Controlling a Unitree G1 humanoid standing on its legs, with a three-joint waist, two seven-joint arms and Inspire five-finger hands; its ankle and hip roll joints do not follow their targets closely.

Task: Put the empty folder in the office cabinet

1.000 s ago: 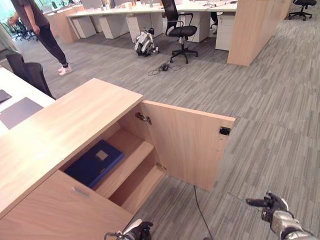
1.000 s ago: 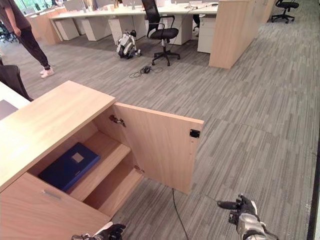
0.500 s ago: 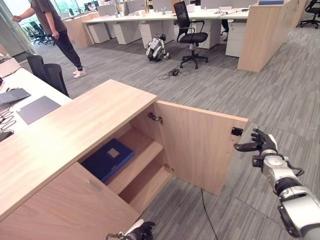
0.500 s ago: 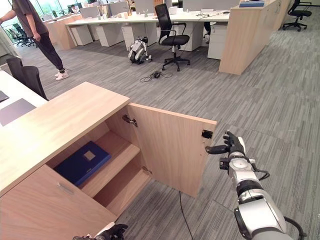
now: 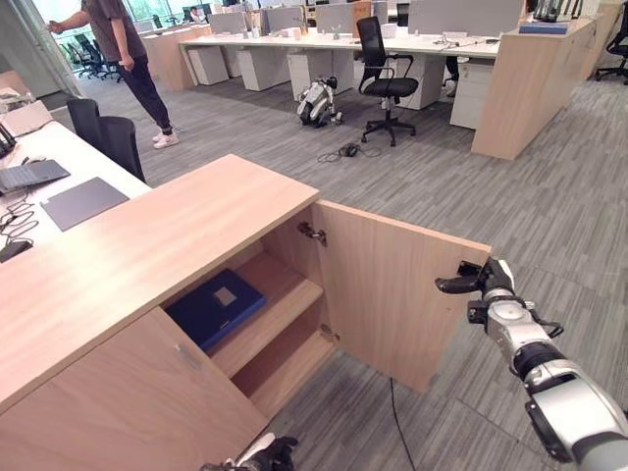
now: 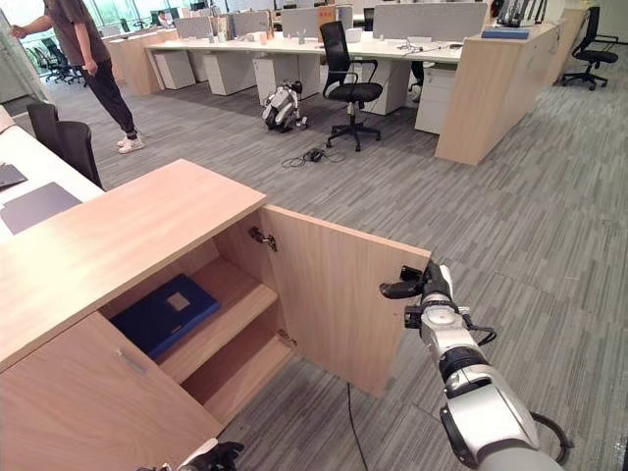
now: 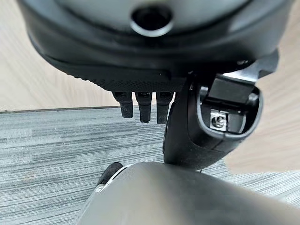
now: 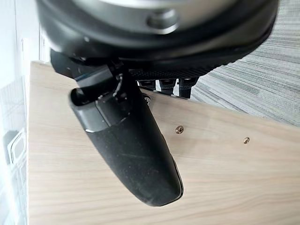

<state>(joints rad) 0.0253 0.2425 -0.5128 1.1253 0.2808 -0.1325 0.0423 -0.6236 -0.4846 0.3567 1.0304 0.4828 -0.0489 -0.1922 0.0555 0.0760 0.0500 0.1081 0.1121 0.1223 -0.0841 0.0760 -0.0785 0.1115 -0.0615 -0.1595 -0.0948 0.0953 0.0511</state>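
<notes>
Folder (image 5: pixel 215 307), dark blue with a pale label patch on its cover, lies flat on the upper shelf (image 5: pixel 263 312) inside the open office cabinet (image 5: pixel 147 255), left of centre in the left eye view. No hand touches it.

Cabinet door (image 5: pixel 392 294) stands swung out toward the right of the frame. Right hand (image 5: pixel 481 282) is at the door's free upper corner, thumb pointing along the door face; in the right wrist view the thumb lies against the wood and the fingers reach over the door edge. Whether they are clamped on the edge or just resting, I cannot tell.

Left hand (image 5: pixel 263 456) sits low at the bottom edge of the frame, well apart from the shelf; its wrist view shows fingers hanging relaxed, grasping nothing.

Handling judgement: folder looks thin, stiff-boarded and light, being empty; smooth cover likely slippery. If it needs moving, best taken by the near long edge, pinched between thumb and fingers.

Placement looks done; closing the door seems the remaining step.

Background: person (image 5: pixel 128 49) upper left, office chair (image 5: pixel 385 78) upper centre.
</notes>
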